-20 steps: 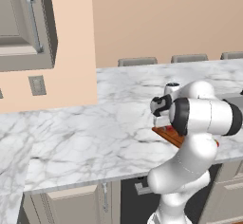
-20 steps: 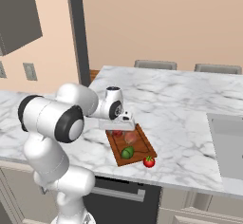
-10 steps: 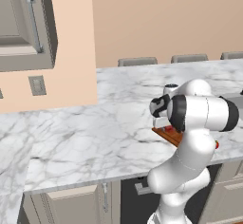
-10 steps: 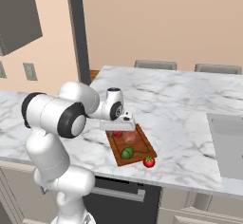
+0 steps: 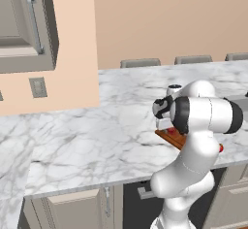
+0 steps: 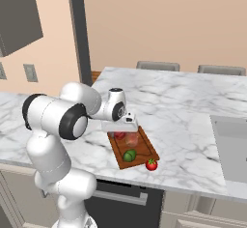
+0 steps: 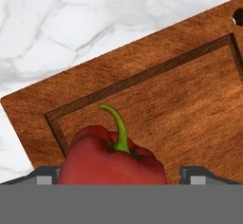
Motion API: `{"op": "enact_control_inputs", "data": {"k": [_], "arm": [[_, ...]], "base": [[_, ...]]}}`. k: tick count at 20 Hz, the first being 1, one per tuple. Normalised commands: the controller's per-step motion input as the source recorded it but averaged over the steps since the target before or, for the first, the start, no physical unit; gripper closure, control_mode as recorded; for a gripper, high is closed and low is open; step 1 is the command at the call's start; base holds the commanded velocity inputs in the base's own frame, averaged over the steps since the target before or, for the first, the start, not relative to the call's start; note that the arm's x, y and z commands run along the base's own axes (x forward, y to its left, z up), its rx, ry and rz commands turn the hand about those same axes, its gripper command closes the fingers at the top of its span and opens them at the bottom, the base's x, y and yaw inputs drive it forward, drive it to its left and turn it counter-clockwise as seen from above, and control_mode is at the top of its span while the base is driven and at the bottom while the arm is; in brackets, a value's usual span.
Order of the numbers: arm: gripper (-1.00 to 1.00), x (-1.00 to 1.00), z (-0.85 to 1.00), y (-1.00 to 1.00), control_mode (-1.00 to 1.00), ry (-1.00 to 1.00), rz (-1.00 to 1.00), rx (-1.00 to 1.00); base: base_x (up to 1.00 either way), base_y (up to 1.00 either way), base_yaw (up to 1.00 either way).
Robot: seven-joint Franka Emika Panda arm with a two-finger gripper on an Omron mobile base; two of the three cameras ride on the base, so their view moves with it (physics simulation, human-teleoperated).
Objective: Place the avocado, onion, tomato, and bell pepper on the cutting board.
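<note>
On the cutting board point(image 7: 180, 99), bell pepper point(image 7: 111, 159) between the wide-open jaws, fingers point(image 7: 195, 174) clear of it

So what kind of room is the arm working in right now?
A home kitchen, by the look of it, rendered in simulation: a marble counter over base cabinets, a wall cabinet above, and a wooden cutting board with vegetables on it, including a bell pepper.
</note>
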Motion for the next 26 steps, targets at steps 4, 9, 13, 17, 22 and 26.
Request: {"op": "enact_control_inputs", "data": {"k": [4,9,13,17,22,26], "arm": [[-1.00,-0.16,0.12,-0.11,-1.00,0.00,0.00,0.00],[-1.00,-0.17,0.24,-0.10,-1.00,0.00,0.00,0.00],[-1.00,-0.28,0.44,0.00,-1.00,-0.03,0.00,0.00],[-1.00,-0.45,0.55,-0.01,-1.00,-0.03,0.00,0.00],[-1.00,-0.57,0.46,-0.15,-1.00,-0.02,-0.01,0.00],[-1.00,-0.56,0.23,-0.36,-1.00,0.00,-0.08,0.00]], "base": [[0.00,0.00,0.00],[0.00,0.00,0.00],[0.00,0.00,0.00],[0.00,0.00,0.00],[0.00,0.00,0.00],[0.00,0.00,0.00]]}}
